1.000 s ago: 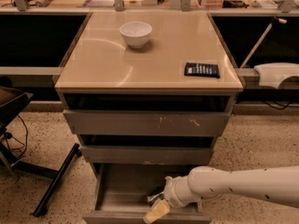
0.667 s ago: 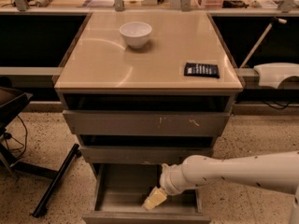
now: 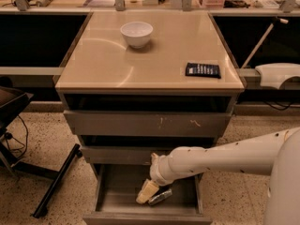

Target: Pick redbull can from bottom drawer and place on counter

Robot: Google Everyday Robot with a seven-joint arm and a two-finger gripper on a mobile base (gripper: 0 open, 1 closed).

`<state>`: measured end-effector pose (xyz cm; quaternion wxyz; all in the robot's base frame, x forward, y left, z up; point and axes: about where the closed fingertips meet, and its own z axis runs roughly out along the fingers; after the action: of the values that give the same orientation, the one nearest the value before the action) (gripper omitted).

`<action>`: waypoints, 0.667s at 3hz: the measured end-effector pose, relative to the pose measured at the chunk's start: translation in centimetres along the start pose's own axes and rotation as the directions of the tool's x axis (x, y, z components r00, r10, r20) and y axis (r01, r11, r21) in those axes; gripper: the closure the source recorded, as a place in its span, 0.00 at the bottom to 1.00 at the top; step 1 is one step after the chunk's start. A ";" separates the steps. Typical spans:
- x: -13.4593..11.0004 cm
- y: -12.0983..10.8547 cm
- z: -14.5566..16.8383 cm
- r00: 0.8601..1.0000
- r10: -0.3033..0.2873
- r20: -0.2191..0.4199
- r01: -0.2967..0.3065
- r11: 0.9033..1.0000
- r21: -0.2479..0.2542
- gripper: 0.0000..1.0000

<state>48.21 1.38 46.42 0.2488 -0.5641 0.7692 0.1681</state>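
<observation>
The redbull can (image 3: 161,197), slim and silvery, lies on its side on the floor of the open bottom drawer (image 3: 117,198), towards the front middle. My gripper (image 3: 151,196) reaches down into this drawer on the white arm that comes in from the right. It is right beside the can, at the can's left end. The beige counter (image 3: 140,60) tops the cabinet above.
A white bowl (image 3: 137,33) and a flat dark packet (image 3: 202,70) sit on the counter. Two upper drawers (image 3: 140,123) stand slightly open above my arm. A black stand leg (image 3: 56,182) lies on the floor at the left. A cluttered worktop runs behind.
My gripper has moved from the drawer's front edge up and back, deeper into the drawer. The can now shows beside it.
</observation>
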 end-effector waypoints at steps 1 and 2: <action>4.1 1.1 0.8 0.997 0.040 -0.065 -0.039 0.999 0.019 0.00; 11.2 3.6 3.9 0.962 0.200 -0.185 -0.196 0.980 0.040 0.00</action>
<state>42.88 -4.21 36.72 0.1630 -0.4948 0.8436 0.1301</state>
